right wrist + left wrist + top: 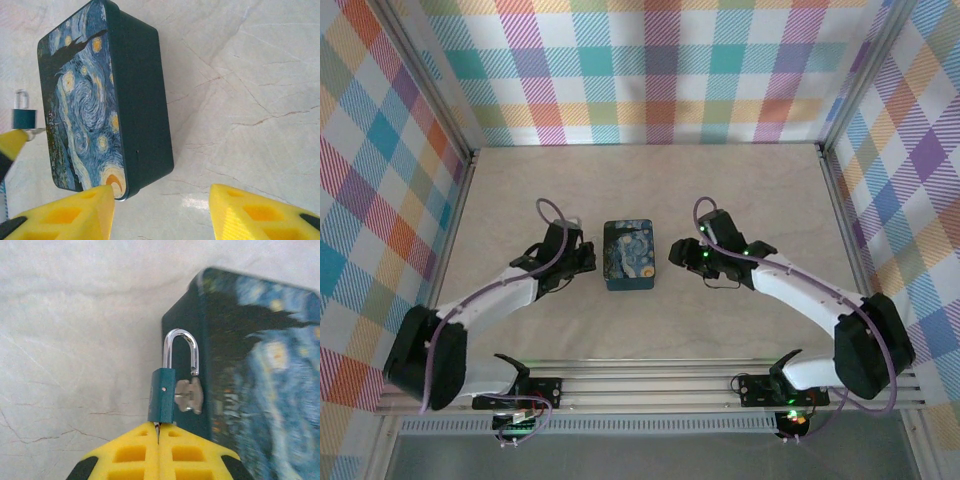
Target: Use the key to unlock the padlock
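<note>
Marbled tabletop (pixel 720 180) shows one printed tin (pixel 629 255), one padlock (pixel 164 395), one key (pixel 157 427).

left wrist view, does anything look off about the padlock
The shackle of the padlock looks sprung: one leg sits in the teal body, the other ends free beside it, just above the silver hasp on the starry tin. The left gripper is shut on the key under the body. Nothing else stands out.
</note>
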Tool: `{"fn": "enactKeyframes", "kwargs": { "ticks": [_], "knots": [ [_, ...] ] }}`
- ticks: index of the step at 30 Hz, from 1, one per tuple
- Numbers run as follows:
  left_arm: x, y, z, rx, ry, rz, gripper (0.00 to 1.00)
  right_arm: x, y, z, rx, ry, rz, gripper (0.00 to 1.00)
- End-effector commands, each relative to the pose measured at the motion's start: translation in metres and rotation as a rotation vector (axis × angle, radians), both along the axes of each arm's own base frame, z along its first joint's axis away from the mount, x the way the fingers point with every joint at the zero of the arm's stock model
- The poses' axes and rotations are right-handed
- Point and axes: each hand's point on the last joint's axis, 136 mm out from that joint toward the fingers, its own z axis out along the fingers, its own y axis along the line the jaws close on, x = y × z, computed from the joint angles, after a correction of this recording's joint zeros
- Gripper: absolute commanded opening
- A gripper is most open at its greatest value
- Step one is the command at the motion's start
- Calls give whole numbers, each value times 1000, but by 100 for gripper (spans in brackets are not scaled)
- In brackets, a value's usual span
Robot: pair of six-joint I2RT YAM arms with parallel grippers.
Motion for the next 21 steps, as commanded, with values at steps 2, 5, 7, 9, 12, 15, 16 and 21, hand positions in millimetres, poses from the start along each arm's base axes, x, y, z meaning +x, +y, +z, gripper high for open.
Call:
{"fn": "enactKeyframes", "kwargs": {
  "ticks": [2, 5, 7, 9, 12, 15, 16, 21],
  "knots": [
    [-12, 1, 38, -29, -69, -61, 0, -10, -5, 3, -13, -14, 46, 47],
    [-26, -3, 50, -50, -94, -133, 0, -19, -5, -1, -22, -5, 81, 43],
    [-43, -12, 60, -92, -106, -218, 0, -29, -6, -7, -49, 15, 117, 42],
    [-63, -15, 56, -118, -59, -267, 0, -38, -3, -13, -71, 33, 149, 41],
    [-87, -27, 55, -168, -25, -336, 0, -50, 3, -23, -88, 59, 181, 40],
    [-114, -44, 50, -190, -4, -412, 0, -60, 11, -31, -96, 82, 204, 40],
    [-122, -49, 47, -189, -1, -438, 0, -62, 14, -33, -96, 87, 211, 40],
    [-158, -70, 11, -121, 43, -535, 0, -71, 22, -41, -94, 111, 226, 41]
  ]
}}
